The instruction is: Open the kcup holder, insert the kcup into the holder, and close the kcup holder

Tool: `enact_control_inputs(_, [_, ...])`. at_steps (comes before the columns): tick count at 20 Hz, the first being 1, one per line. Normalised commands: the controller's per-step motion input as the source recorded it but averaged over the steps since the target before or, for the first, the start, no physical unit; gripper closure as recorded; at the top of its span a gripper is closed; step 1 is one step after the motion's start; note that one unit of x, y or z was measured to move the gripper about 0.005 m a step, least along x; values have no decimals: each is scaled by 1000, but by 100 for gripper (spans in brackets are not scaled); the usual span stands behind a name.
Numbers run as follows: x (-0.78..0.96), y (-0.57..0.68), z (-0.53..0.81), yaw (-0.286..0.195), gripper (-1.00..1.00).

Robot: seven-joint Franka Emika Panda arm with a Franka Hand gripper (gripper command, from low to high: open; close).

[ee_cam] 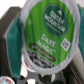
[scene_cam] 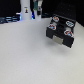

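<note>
1. Right up against the wrist camera, the kcup [ee_cam: 46, 35] fills nearly the whole view. Its green foil lid faces the lens and the print is readable.
2. The pincer [scene_cam: 36, 6] looks clamped on the kcup, a teal-green finger pressing each flank. The pod hangs lid-up, which I judge keeps it level for lowering into a slot.
3. In the exterior view the pincer sits at about 12 o'clock, high and far back. It is well apart from the kcup holder.
4. From there the kcup holder [scene_cam: 61, 34] lies toward 4 o'clock, a black box with a pale handle on its front.
5. The front seems to jut out toward the viewer: that drawer is open and holds pods.
6. Round pale-rimmed pods [scene_cam: 55, 20] lie in the holder's open drawer, with empty slots between them, so the green kcup's place is inside that drawer.
7. A tall white post [scene_cam: 25, 10] stands just beside the pincer, at its 9 o'clock.
8. Insertion and closing are not yet done.
</note>
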Motion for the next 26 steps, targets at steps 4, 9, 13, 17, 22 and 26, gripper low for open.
enact_control_inputs(4, [41,655,246,15,100])
enact_control_inputs(9, [47,654,238,17,100])
enact_control_inputs(13, [39,660,198,17,100])
enact_control_inputs(17, [42,651,96,17,100])
enact_control_inputs(22, [48,487,-24,25,100])
enact_control_inputs(26, [194,63,-28,-10,100])
